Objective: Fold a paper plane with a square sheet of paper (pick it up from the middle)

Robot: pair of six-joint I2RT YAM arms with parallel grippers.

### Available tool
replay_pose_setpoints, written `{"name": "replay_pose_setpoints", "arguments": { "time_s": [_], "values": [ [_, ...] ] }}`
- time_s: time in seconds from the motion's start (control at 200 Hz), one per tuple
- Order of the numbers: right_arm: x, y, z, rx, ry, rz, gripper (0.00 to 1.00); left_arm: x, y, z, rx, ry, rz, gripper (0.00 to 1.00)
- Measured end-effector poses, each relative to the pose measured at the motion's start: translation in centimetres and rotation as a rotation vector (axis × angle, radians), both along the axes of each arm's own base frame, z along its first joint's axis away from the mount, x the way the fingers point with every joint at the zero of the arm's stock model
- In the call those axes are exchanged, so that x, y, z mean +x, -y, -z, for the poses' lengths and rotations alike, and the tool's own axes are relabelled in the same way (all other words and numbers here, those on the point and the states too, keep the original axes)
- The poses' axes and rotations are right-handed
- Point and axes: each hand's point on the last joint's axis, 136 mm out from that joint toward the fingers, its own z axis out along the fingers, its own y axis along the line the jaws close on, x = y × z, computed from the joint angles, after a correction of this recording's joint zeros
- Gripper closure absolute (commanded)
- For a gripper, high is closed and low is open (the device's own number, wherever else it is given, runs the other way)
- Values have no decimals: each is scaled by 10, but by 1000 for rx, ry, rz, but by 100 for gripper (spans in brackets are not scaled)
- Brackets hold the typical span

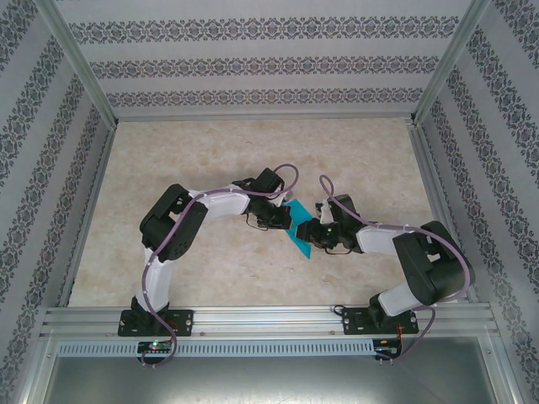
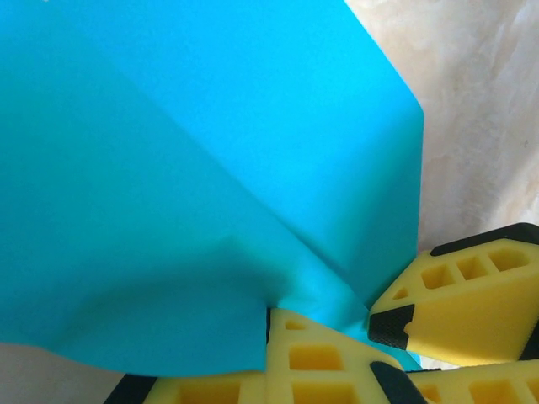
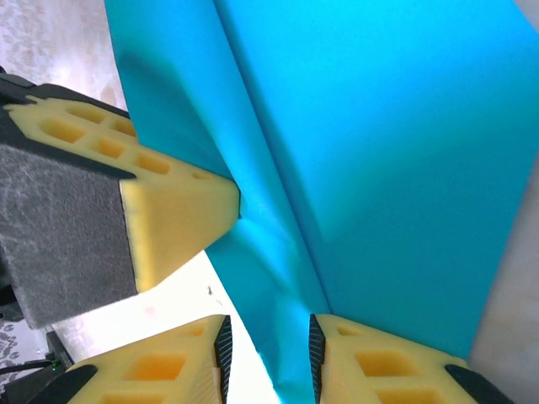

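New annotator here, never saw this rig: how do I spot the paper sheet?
Find the beige table inside the patterned walls. At its middle the left gripper and right gripper meet at the paper sheet, the only turquoise thing there.

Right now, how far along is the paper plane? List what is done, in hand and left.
Done: the square sheet of paper is off the table and shows one long crease. In hand: the left claw is shut on it; the right claw stands open around the sheet. Left: no pointed dart shape yet; more folds remain.
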Motion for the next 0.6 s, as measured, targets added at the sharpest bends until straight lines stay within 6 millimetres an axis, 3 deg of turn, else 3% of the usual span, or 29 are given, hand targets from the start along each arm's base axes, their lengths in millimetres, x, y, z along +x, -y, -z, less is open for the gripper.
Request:
{"name": "replay_pose_setpoints", "arguments": {
  "time_s": [0.25, 0.6],
  "values": [
    [-16, 9, 3, -41, -40, 1, 72, 3, -3, 0, -3, -2, -3, 95],
    [-35, 7, 5, -77, -67, -49, 78, 3, -4, 1, -11, -1, 9, 95]
  ]
}}
